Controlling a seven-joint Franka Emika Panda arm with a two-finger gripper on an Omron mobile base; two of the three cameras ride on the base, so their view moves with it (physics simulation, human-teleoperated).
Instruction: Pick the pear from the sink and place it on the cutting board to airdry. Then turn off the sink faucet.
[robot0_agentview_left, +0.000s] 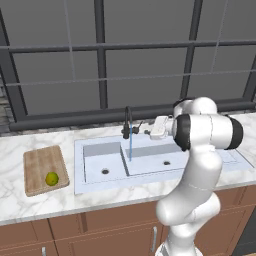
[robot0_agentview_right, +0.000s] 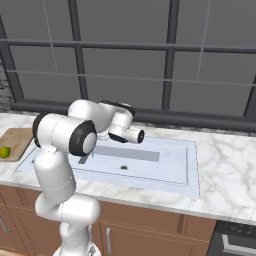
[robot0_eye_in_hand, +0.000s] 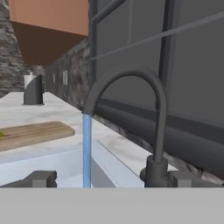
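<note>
In the left base view, the small roundish yellow-green pear (robot0_agentview_left: 52, 178) is being carried by the light-brown rectangular wooden cutting board (robot0_agentview_left: 42, 162), near its front right corner; the fruit is too round for a long axis to be told, while the board's long side is running from front to back on the white marbled counter (robot0_agentview_left: 30, 205), left of the pale blue-white double-basin sink (robot0_agentview_left: 100, 187). A thin blue stream of water (robot0_agentview_left: 130, 148) is being poured from the slim dark gooseneck faucet (robot0_agentview_left: 128, 122) into the sink, and the white gripper (robot0_agentview_left: 159, 128) is being held just right of the faucet, jaws spread and nothing grasped. In the right base view, the pear (robot0_agentview_right: 5, 152) is being shown on the board (robot0_agentview_right: 17, 137) at the far left. In the hand view, the faucet's arched spout (robot0_eye_in_hand: 131, 81) is being pointed left, with water (robot0_eye_in_hand: 87, 148) falling straight down; the two dark fingertips (robot0_eye_in_hand: 41, 179) are being kept wide apart, and the board (robot0_eye_in_hand: 33, 133) is lying beyond.
</note>
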